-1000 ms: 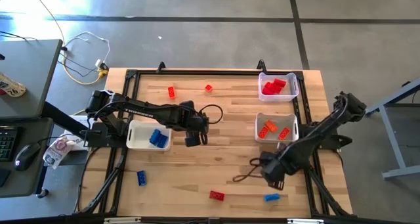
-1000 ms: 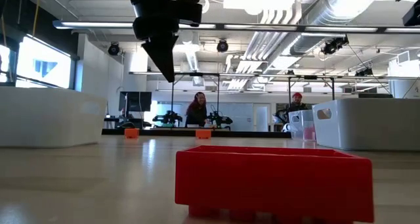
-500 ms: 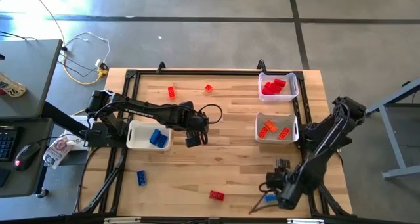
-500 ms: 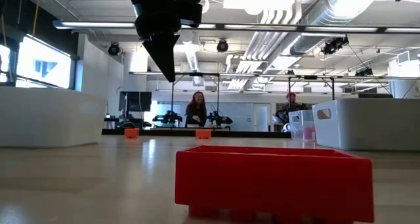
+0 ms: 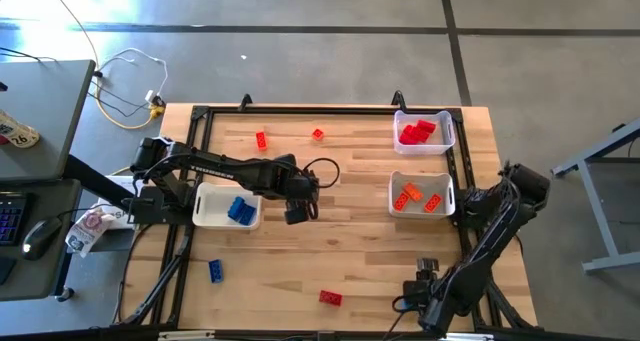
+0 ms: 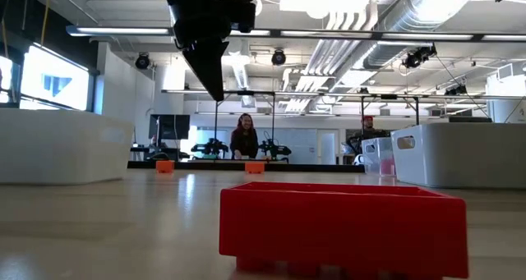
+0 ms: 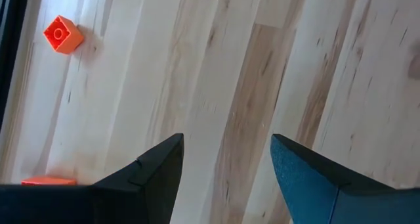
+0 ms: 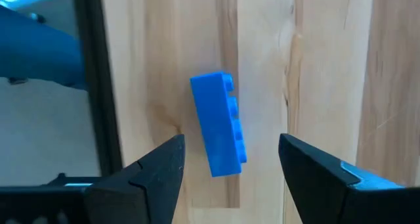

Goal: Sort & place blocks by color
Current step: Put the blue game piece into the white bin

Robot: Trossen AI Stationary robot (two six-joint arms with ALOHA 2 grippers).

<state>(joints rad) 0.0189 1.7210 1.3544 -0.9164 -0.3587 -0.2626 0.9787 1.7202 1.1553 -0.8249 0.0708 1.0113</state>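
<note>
A blue block [image 8: 220, 123] lies flat on the table by its near edge. My right gripper [image 8: 230, 178] is open above it, one finger on either side, touching nothing. In the high view that gripper [image 5: 420, 303] hides the block. My left gripper [image 5: 295, 213] hangs open above the table's middle, also seen in the low view [image 6: 205, 42]. A red block [image 5: 330, 298] and another blue block [image 5: 215, 271] lie near the near edge. Two orange blocks [image 5: 261, 139] [image 5: 318, 134] lie toward the far edge.
A white bin [image 5: 212, 209] on the left holds blue blocks. Toward the far right, one bin [image 5: 447, 131] holds red blocks and a bin [image 5: 449, 195] nearer to me holds orange ones. A black frame [image 5: 200, 116] runs round the table. Bare wood lies between the arms.
My right gripper has swung from the table's right-centre toward the near edge and come down over the blue block, which has stayed where it lay. It has stayed open.
</note>
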